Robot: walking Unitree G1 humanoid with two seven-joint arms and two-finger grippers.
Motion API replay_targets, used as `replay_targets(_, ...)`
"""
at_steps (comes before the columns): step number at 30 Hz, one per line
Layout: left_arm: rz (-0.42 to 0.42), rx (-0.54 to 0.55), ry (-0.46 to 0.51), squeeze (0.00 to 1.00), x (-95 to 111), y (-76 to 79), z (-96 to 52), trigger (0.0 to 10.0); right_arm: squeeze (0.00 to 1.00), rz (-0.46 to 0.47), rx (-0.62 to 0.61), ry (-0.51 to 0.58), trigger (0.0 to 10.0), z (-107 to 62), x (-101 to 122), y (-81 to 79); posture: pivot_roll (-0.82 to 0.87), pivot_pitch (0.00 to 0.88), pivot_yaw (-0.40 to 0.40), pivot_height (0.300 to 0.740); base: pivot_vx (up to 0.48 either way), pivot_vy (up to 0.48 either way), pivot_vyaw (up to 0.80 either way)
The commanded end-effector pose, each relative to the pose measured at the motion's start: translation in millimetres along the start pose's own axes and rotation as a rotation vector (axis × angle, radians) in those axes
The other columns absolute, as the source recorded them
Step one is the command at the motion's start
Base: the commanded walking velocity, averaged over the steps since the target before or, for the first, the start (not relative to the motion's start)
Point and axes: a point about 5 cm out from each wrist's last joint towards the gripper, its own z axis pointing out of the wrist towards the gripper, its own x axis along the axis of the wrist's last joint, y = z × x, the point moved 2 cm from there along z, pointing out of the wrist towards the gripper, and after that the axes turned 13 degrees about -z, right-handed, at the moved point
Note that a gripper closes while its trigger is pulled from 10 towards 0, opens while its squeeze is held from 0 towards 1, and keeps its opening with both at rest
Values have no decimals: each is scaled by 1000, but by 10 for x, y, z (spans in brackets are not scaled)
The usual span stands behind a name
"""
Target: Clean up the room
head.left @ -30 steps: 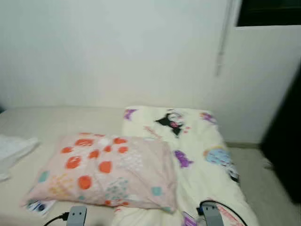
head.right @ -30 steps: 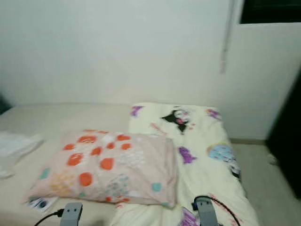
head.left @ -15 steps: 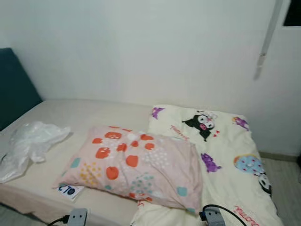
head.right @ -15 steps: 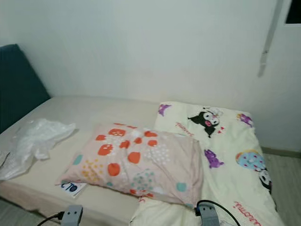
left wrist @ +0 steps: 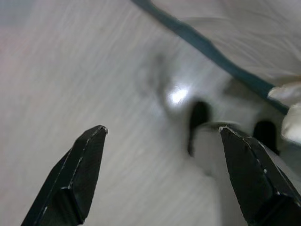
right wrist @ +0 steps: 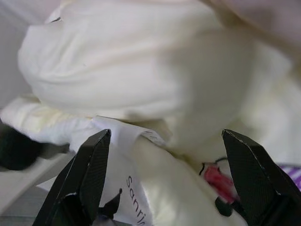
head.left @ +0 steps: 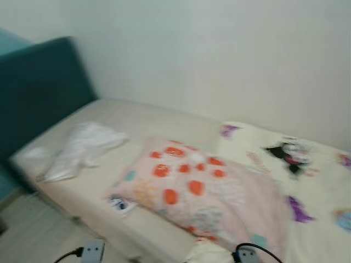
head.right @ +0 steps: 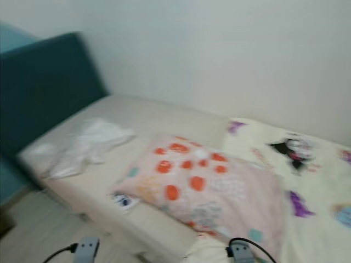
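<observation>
Two hands, both idle and both spread with nothing between the fingers: the left hand (left wrist: pixel 160 176) hangs over pale floor (left wrist: pixel 70 70), the right hand (right wrist: pixel 162 179) hangs just beside the bunched edge of the quilt (right wrist: pixel 141 80), a printed label visible below it. Outward from there, the head view has swung to the robot's left over the last second; the whole picture shifted and is blurred, so this is camera motion, not objects moving. The teal headboard (head.left: pixel 38 87) has come partly into frame, the window and right wall have gone, and the quilt's cartoon print (head.left: pixel 290 156) now sits at the right edge. On the bed (head.left: pixel 142 118): spotted pillow (head.left: pixel 203 189) lying askew, partly over the quilt; a crumpled plastic bag (head.left: pixel 82 150) near the headboard end, well apart from the pillow; a small card (head.left: pixel 122 205) just beside the pillow's near corner. Judgement: the robot is turning toward the bag and card, the likeliest clutter to clear; no grasp begun.
</observation>
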Motion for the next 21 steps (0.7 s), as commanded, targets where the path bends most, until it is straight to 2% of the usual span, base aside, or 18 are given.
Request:
replay_targets(1,6,15,5,0,21,-61,-5,10000,0,7,10,16,10000,13,61,-41,-125,0,44,740,0,0,788)
replay_targets(21,38,23,-22,0,-31,-53,-7,10000,0,21,79,115,10000,9,216,-58,-129,0,33,740,0,0,789)
